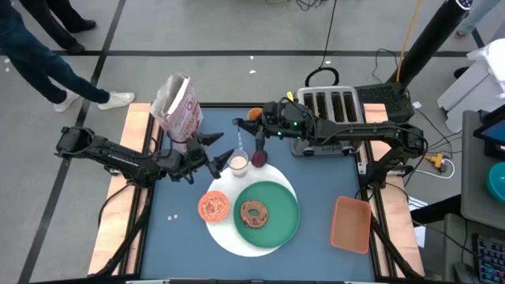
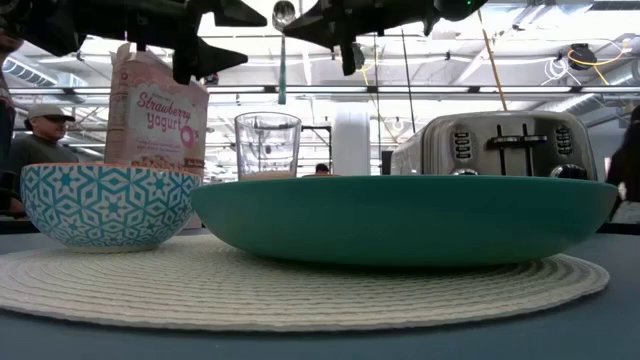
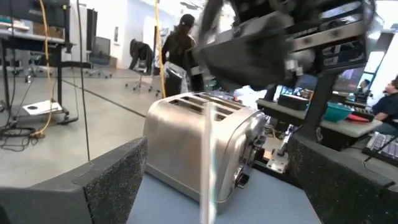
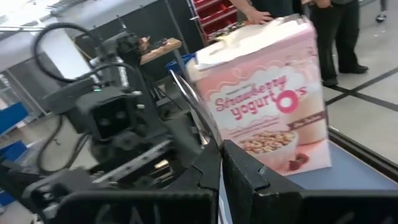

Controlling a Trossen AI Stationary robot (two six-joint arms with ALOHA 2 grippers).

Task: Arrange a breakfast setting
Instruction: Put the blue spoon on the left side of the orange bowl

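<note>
Pink cereal box: upright at the table's 10 o'clock corner, at 11 o'clock from the left gripper.
Left gripper: high over the table, just at 9 o'clock of the glass, fingers spread wide with nothing between them.
Bowl: small and orange inside, on the mat's 9 o'clock edge, touching the plate's rim or just beside it.
Glass: a little milk in the bottom, standing at 12 o'clock of the mat, between the left gripper and the fruit.
Spoon: pinched in the right gripper, hanging in the air at 12 o'clock of the glass.
Fruit: dark red, on the table just at 3 o'clock of the glass.
Right gripper: above the table's middle back, fingers closed tight on the spoon's handle.
Mat: round, white, woven, at the table's 6 o'clock side.
Plate: large, green, on the mat's 3 o'clock half.
Bagel: brown, lying on the plate.
Toaster: silver, four slots, at the 1 o'clock edge.
Tray: orange, rectangular, at 4 o'clock, well apart from the plate.
</note>
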